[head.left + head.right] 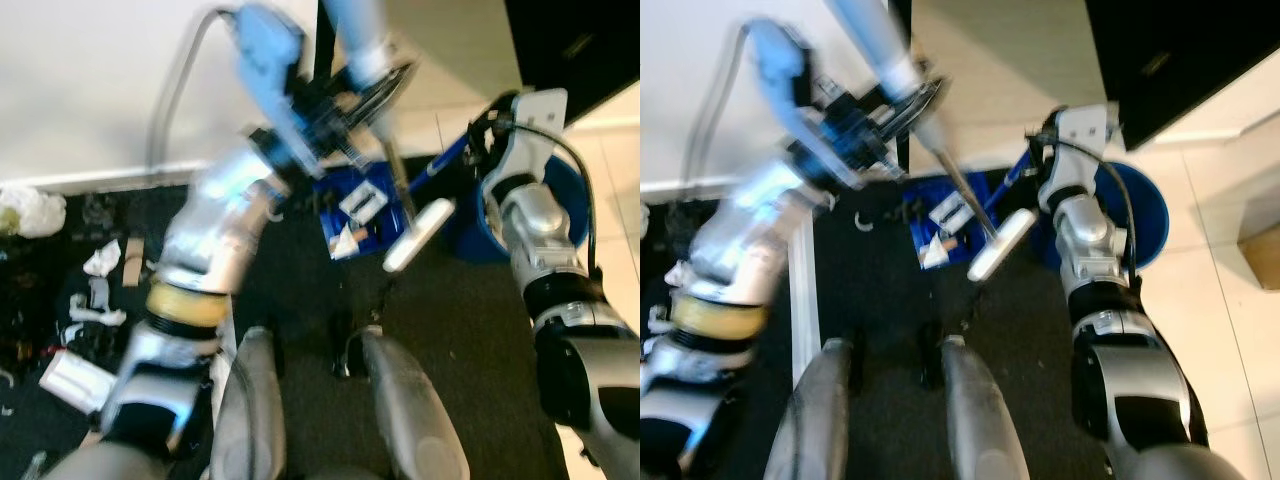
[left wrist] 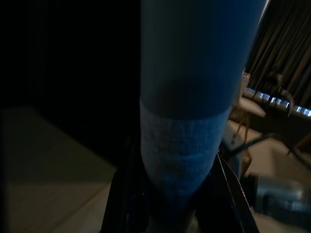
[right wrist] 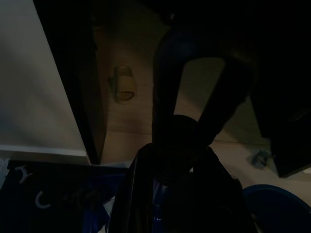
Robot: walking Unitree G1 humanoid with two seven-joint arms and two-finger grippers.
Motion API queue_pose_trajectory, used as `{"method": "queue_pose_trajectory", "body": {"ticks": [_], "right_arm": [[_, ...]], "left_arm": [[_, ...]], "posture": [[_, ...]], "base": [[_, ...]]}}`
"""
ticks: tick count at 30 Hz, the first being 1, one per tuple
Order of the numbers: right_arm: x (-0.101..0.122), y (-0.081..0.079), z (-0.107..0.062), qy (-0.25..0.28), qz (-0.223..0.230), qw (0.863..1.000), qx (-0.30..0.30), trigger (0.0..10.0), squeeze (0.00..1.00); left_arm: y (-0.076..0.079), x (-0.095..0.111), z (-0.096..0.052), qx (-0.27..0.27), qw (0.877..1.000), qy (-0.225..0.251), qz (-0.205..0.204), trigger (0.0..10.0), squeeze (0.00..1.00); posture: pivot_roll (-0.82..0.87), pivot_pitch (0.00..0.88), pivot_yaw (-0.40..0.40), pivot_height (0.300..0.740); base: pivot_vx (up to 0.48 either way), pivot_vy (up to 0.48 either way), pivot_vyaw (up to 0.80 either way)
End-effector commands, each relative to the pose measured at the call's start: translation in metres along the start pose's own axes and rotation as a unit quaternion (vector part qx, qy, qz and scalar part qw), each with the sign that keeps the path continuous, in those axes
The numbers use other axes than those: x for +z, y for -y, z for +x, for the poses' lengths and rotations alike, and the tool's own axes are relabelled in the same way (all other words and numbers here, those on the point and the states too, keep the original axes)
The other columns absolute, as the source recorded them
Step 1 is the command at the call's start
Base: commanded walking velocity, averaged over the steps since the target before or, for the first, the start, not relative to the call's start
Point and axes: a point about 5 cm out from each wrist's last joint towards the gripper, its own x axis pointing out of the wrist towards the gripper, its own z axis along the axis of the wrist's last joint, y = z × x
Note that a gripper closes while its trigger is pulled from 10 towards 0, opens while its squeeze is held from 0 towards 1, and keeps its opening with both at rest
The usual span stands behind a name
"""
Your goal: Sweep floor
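Nearest, the robot's own two grey legs are seen standing on the dark mat. At the near left, scraps of white paper litter are still spread on the mat, so the sweeping is judged to be far from finished.

In the middle, the pale broom head is held a little above the mat, just beside the blue dustpan, in which a few paper pieces already lie. The broom handle is pinched by the left pincer, whose fingers are pressed on the light blue grip. The right pincer is closed around a dark looped handle, which is judged to belong to the dustpan's long blue stick. Behind the right arm a round blue bin stands at the mat's far edge.

Several risks are judged from here. The left arm is strongly blurred, so a fast stroke could scatter the litter or knock the collected paper out of the dustpan. The broom head could also strike the dustpan edge or the bin. The litter at the left lies well apart from the dustpan, so it could be missed.

No brand, label or writing can be read; the pictures are too blurred.
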Motion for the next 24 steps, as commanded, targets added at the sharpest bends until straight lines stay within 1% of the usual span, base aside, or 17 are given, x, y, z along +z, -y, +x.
{"method": "queue_pose_trajectory", "body": {"ticks": [1, 2, 3, 4, 7, 9, 11, 12, 13, 15, 17, 19, 20, 21, 22, 23, 24], "right_arm": [[-0.061, -0.001, -0.027, -0.142, 0.015, 0.990, -0.004, 10.0, 0.00], [-0.061, -0.001, -0.027, -0.142, 0.015, 0.990, -0.004, 10.0, 0.00], [-0.063, -0.001, -0.028, -0.145, 0.014, 0.989, -0.003, 10.0, 0.00], [-0.064, -0.002, -0.028, -0.146, 0.014, 0.989, -0.002, 10.0, 0.00], [-0.064, -0.002, -0.029, -0.147, 0.013, 0.989, -0.001, 10.0, 0.00], [-0.064, -0.002, -0.029, -0.147, 0.013, 0.989, -0.001, 10.0, 0.00], [-0.064, -0.002, -0.029, -0.145, 0.011, 0.989, -0.001, 10.0, 0.00], [-0.064, -0.002, -0.029, -0.145, 0.011, 0.989, -0.001, 10.0, 0.00], [-0.064, -0.002, -0.029, -0.143, 0.011, 0.990, -0.002, 10.0, 0.00], [-0.064, -0.002, -0.029, -0.143, 0.011, 0.990, -0.002, 10.0, 0.00], [-0.063, -0.002, -0.029, -0.142, 0.010, 0.990, -0.002, 10.0, 0.00], [-0.062, -0.002, -0.028, -0.138, 0.009, 0.990, -0.003, 10.0, 0.00], [-0.062, -0.002, -0.028, -0.138, 0.009, 0.990, -0.003, 10.0, 0.00], [-0.062, -0.002, -0.028, -0.135, 0.007, 0.991, -0.004, 10.0, 0.00], [-0.062, -0.002, -0.028, -0.135, 0.007, 0.991, -0.004, 10.0, 0.00], [-0.062, -0.003, -0.029, -0.131, 0.006, 0.991, -0.004, 10.0, 0.00], [-0.062, -0.003, -0.029, -0.129, 0.006, 0.992, -0.004, 10.0, 0.00]], "left_arm": [[0.012, -0.007, -0.013, -0.066, 0.996, -0.052, -0.011, 10.0, 0.00], [0.012, -0.007, -0.013, -0.066, 0.996, -0.052, -0.011, 10.0, 0.00], [0.010, -0.016, -0.038, -0.094, 0.986, -0.136, 0.007, 10.0, 0.00], [0.008, -0.018, -0.045, -0.099, 0.982, -0.159, 0.013, 10.0, 0.00], [-0.001, -0.022, -0.054, -0.082, 0.976, -0.196, 0.049, 10.0, 0.00], [-0.001, -0.022, -0.054, -0.082, 0.976, -0.196, 0.049, 10.0, 0.00], [-0.017, -0.029, -0.058, -0.030, 0.967, -0.225, 0.113, 10.0, 0.00], [-0.017, -0.029, -0.058, -0.030, 0.967, -0.225, 0.113, 10.0, 0.00], [-0.024, -0.034, -0.059, -0.003, 0.961, -0.239, 0.140, 10.0, 0.00], [-0.024, -0.034, -0.059, -0.003, 0.961, -0.239, 0.140, 10.0, 0.00], [-0.032, -0.039, -0.059, 0.031, 0.956, -0.242, 0.162, 10.0, 0.00], [-0.052, -0.056, -0.057, 0.136, 0.934, -0.250, 0.218, 10.0, 0.00], [-0.052, -0.056, -0.057, 0.136, 0.934, -0.250, 0.218, 10.0, 0.00], [-0.059, -0.063, -0.057, 0.178, 0.921, -0.248, 0.242, 10.0, 0.00], [-0.059, -0.063, -0.057, 0.178, 0.921, -0.248, 0.242, 10.0, 0.00], [-0.066, -0.080, -0.058, 0.238, 0.897, -0.255, 0.273, 10.0, 0.00], [-0.067, -0.086, -0.058, 0.252, 0.889, -0.258, 0.282, 10.0, 0.00]], "posture": [[0.09, 0.415, -0.083, 0.740], [0.09, 0.415, -0.083, 0.740], [0.09, 0.420, -0.087, 0.740], [0.09, 0.420, -0.087, 0.740], [0.09, 0.420, -0.088, 0.740], [0.09, 0.420, -0.088, 0.740], [0.08, 0.423, -0.087, 0.740], [0.08, 0.423, -0.087, 0.740], [0.08, 0.424, -0.088, 0.740], [0.08, 0.424, -0.088, 0.740], [0.08, 0.426, -0.088, 0.740], [0.08, 0.432, -0.089, 0.740], [0.08, 0.432, -0.089, 0.740], [0.07, 0.437, -0.088, 0.740], [0.07, 0.437, -0.088, 0.740], [0.05, 0.447, -0.084, 0.740], [0.05, 0.447, -0.084, 0.740]], "base": [[0.000, 0.000, 0.00], [0.000, 0.000, 0.00], [0.000, 0.000, 0.00], [0.000, 0.000, 0.00], [0.000, 0.000, 0.00], [0.000, 0.000, 0.00], [0.000, 0.000, 0.00], [0.000, 0.000, 0.00], [0.000, 0.000, 0.00], [0.000, 0.000, 0.00], [0.000, 0.000, 0.00], [0.000, 0.000, 0.00], [0.000, 0.000, 0.00], [0.000, 0.000, 0.00], [0.000, 0.000, 0.00], [0.000, 0.000, 0.00], [0.000, 0.000, 0.00]]}}
